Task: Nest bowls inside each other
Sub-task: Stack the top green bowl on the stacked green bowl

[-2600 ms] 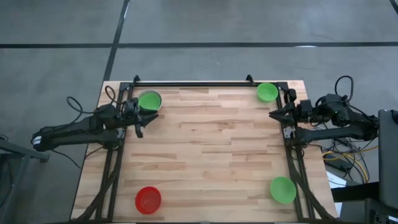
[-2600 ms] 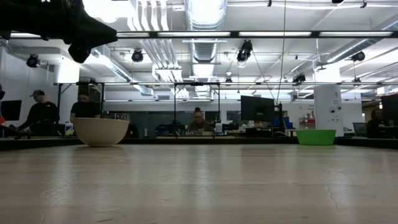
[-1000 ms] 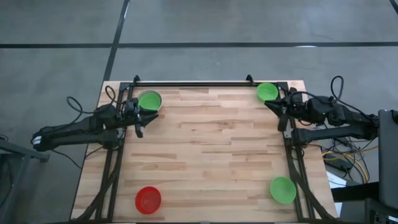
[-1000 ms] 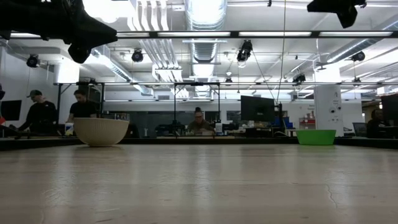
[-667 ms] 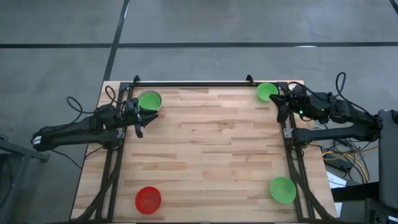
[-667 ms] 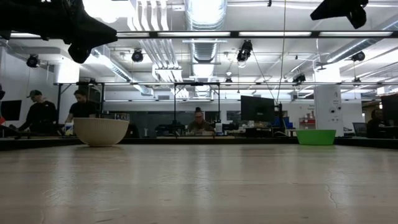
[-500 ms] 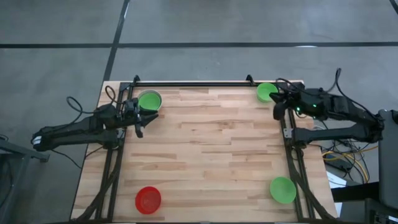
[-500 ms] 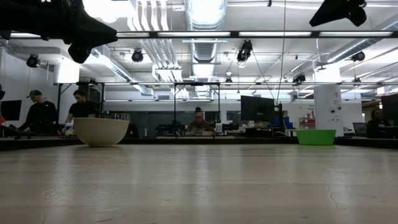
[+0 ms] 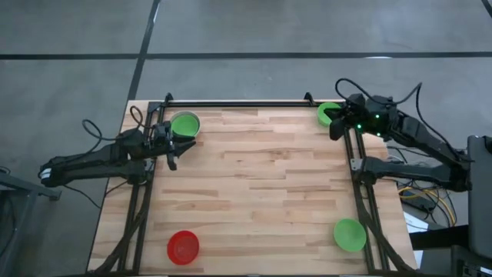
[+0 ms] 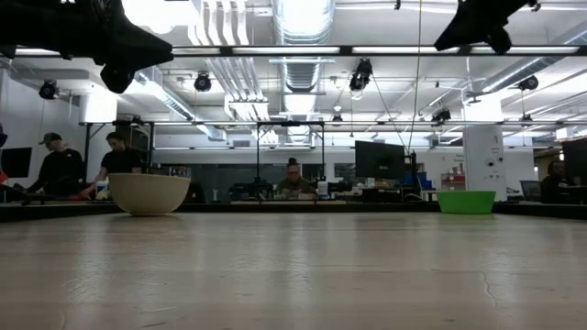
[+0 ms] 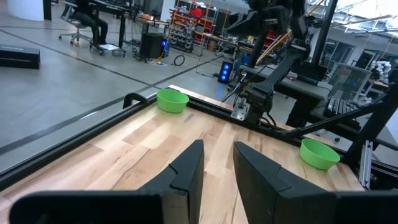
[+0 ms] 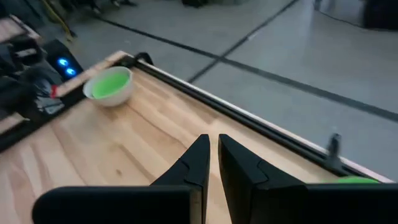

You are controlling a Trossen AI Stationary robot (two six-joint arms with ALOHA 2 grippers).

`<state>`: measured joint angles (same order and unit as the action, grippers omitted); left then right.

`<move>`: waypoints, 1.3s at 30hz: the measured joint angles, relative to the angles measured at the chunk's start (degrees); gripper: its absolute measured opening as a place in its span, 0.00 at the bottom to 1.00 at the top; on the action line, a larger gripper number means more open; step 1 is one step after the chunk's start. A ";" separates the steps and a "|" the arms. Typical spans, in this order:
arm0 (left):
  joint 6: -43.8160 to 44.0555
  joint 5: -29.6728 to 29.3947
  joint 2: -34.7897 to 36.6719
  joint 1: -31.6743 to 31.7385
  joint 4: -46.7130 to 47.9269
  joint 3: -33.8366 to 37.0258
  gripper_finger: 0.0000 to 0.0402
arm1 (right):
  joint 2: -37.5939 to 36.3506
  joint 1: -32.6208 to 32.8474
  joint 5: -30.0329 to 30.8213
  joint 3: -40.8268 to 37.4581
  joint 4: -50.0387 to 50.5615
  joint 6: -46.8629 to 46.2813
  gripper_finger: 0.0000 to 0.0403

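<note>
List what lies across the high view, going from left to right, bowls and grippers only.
Left gripper → red bowl → green bowl nested in the whitish bowl → far-right green bowl → right gripper → near-right green bowl.

Pale striped wood table; green bowls — one in a seemingly whitish-grey bowl — red bowl.

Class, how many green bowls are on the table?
3 green bowls, in the high view: one top left, nested in a whitish bowl; one top right; one bottom right. None seems hidden.
</note>
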<state>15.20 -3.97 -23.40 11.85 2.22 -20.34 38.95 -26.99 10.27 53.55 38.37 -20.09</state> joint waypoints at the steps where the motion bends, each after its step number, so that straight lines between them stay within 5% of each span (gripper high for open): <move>1: 0.00 0.00 0.00 -0.01 -0.01 0.00 0.23 | -0.56 -1.38 -1.75 -1.46 -1.98 0.29 0.08; 13: -0.02 0.00 0.00 0.00 0.00 0.00 0.23 | 0.69 -19.39 -22.00 -6.87 -7.06 -4.88 0.08; 27: 0.00 0.00 0.00 -0.02 0.00 0.00 0.23 | 11.31 -26.29 -22.63 -6.61 0.54 -11.04 0.08; 39: -0.02 0.00 0.01 -0.02 -0.02 0.00 0.23 | 25.90 -31.44 -22.34 4.57 14.49 -9.56 0.08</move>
<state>15.18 -3.97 -23.39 11.84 2.20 -20.34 64.84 -58.43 -12.08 58.12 52.87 -29.65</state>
